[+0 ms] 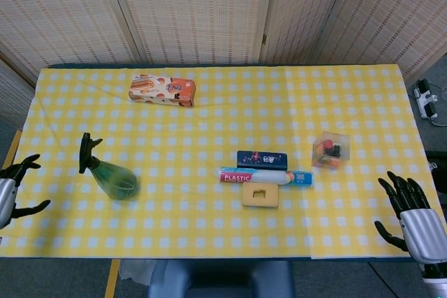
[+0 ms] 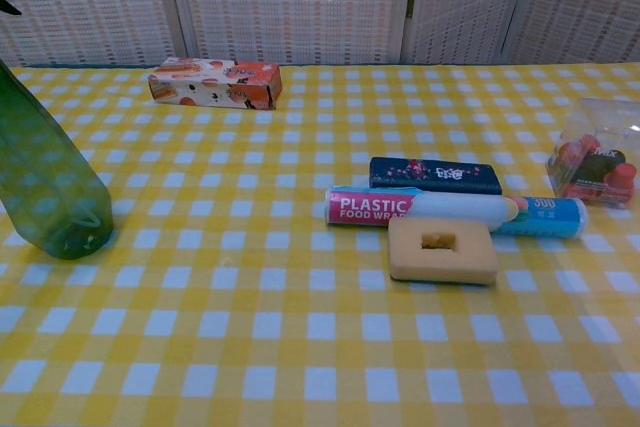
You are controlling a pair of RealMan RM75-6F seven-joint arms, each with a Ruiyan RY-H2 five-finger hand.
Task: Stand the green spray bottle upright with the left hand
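Note:
The green spray bottle (image 1: 112,176) stands upright on the yellow checked tablecloth at the left, its black trigger head on top. In the chest view its translucent green body (image 2: 45,187) fills the left edge and the nozzle is cut off at the top. My left hand (image 1: 10,192) is at the table's left edge, well apart from the bottle, fingers spread and holding nothing. My right hand (image 1: 412,215) hovers off the table's front right corner, fingers apart and empty. Neither hand appears in the chest view.
An orange snack box (image 1: 162,91) lies at the back left. In the middle sit a dark blue box (image 1: 262,159), a plastic wrap roll (image 1: 265,176) and a tan sponge block (image 1: 260,196). A clear container of small items (image 1: 331,150) sits to the right.

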